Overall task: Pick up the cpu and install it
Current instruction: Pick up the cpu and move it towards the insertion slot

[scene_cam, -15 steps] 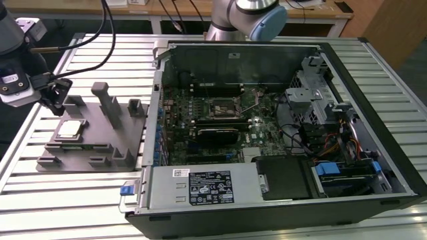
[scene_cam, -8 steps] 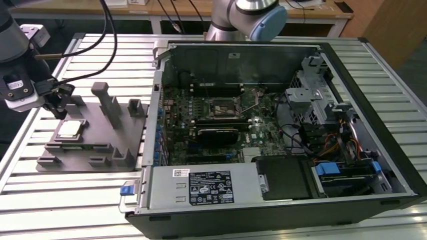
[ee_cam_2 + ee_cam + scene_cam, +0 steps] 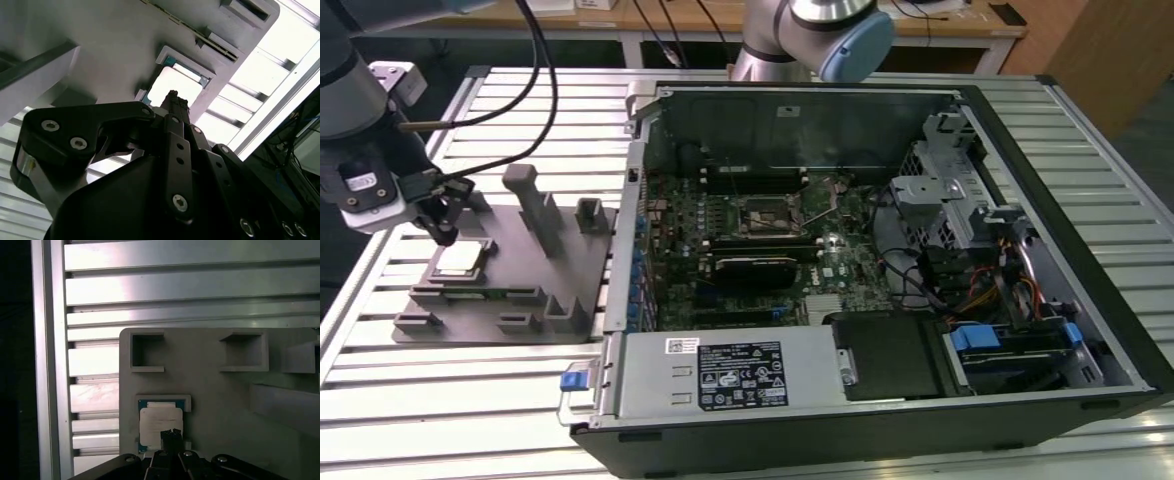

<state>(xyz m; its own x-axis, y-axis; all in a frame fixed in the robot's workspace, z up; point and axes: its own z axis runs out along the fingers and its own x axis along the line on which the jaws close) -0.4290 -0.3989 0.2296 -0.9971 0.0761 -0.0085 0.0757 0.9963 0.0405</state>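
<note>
The cpu (image 3: 458, 262) is a flat square chip with a shiny silver top, lying in a shallow pocket of the grey fixture plate (image 3: 520, 290) at the exterior view's left. My gripper (image 3: 443, 238) hangs just above its far edge, with the narrow fingertips pressed together and nothing between them. In the first wrist view the cpu (image 3: 159, 421) sits framed by a green rim, and the gripper (image 3: 171, 433) overlaps its near edge. In the second wrist view the cpu (image 3: 176, 84) glares bright just past the gripper (image 3: 173, 95). The black-framed socket (image 3: 763, 212) lies on the motherboard inside the open case.
The open computer case (image 3: 854, 400) fills the middle and the exterior view's right, with drive bays and cables (image 3: 961, 270). Grey posts (image 3: 527, 205) and blocks (image 3: 591, 215) rise from the fixture plate between the cpu and the case. Slatted metal table (image 3: 440, 400) lies underneath.
</note>
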